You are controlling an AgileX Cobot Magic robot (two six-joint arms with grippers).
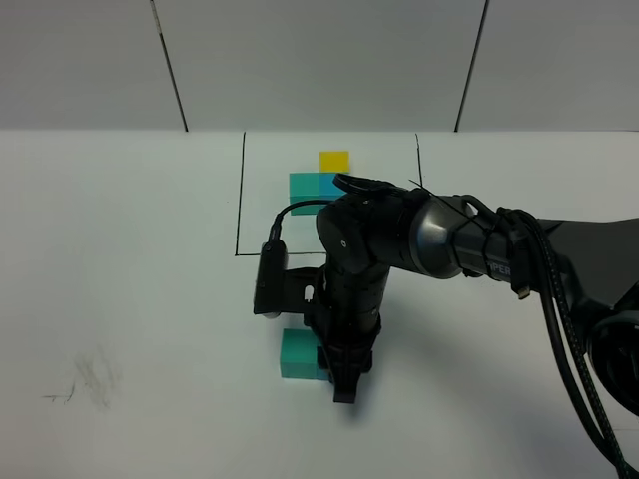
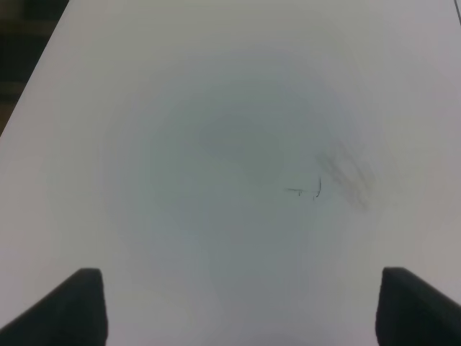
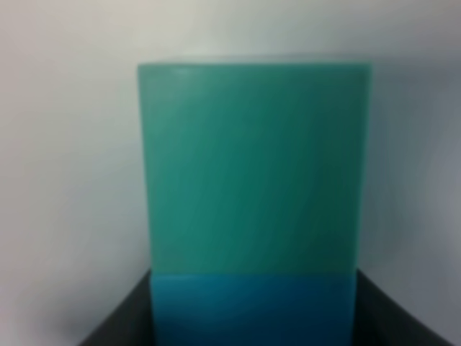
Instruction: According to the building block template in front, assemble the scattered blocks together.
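1. Table [image 1: 130,249]: white and flat. It carries every item listed below.
2. Black drawn frame [image 1: 240,200]: a thin-lined rectangle at the far middle of the table.
3. Building block template [image 1: 303,186]: it sits inside the frame, toward its far side. A teal-green piece and a blue piece [image 1: 329,186] lie side by side. A yellow piece [image 1: 334,160] is joined on the far side of the blue one, making an L.
4. Teal-green cube [image 1: 297,354]: loose, outside the frame on its near side and flat on the table. In the exterior view it is just left of the right gripper.
5. Blue cube [image 3: 252,310]: held by the right gripper, pressed face to face against the teal-green cube with edges lined up. The gripper largely hides it in the exterior view.
6. Right gripper [image 1: 342,384]: it reaches across the middle and points down at the table. Its fingers [image 3: 130,317] are set narrow, one on each side of the blue cube, and clamp it.
7. Left gripper [image 2: 238,310]: seen only by its own wrist camera. Its fingers [image 2: 79,310] stand wide apart over bare table with nothing between them.
8. Scuff mark [image 2: 346,173]: a grey smudge with small pen strokes on the left part of the table, ahead of the left gripper.
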